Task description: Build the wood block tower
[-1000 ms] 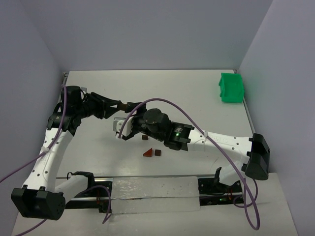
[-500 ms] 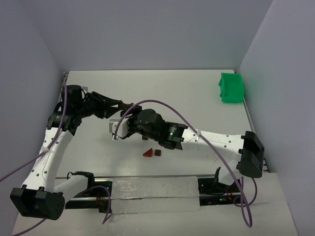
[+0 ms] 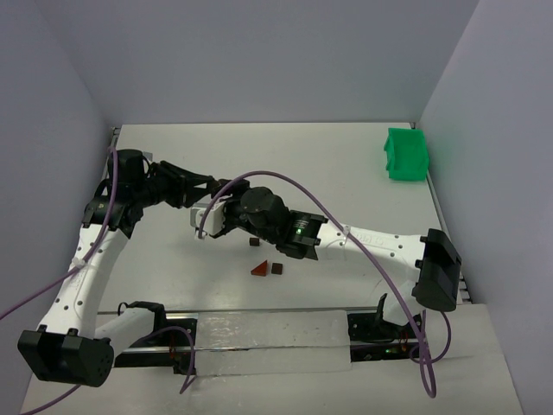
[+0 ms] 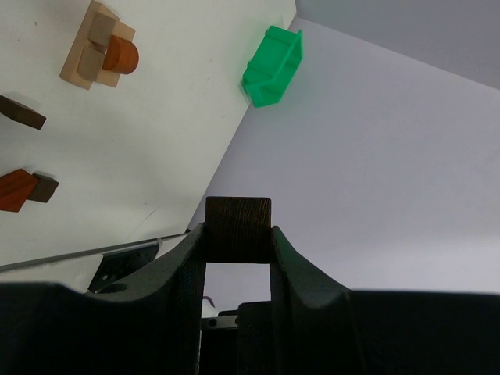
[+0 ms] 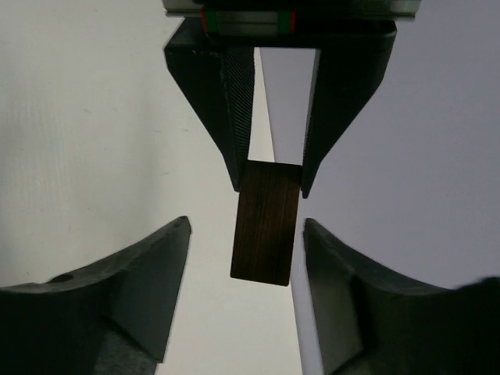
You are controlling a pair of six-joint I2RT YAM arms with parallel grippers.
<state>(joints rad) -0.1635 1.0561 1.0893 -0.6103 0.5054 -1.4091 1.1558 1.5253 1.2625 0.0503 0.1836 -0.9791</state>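
Here, white table [image 3: 346, 164], blocks [image 3: 259, 270]; lilac walls [image 3: 259, 60].

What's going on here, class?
The left gripper is shut on a dark block, held above the table. The right gripper faces it, its jaws open on either side of the block's free end without touching it, so this looks like a handover. On the table are the partly built tower, a dark bar, and a wedge with a small cube against it.

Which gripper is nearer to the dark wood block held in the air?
Left: the left gripper clamps one end of the dark wood block; the right gripper's open fingers flank the other end, not yet closed.
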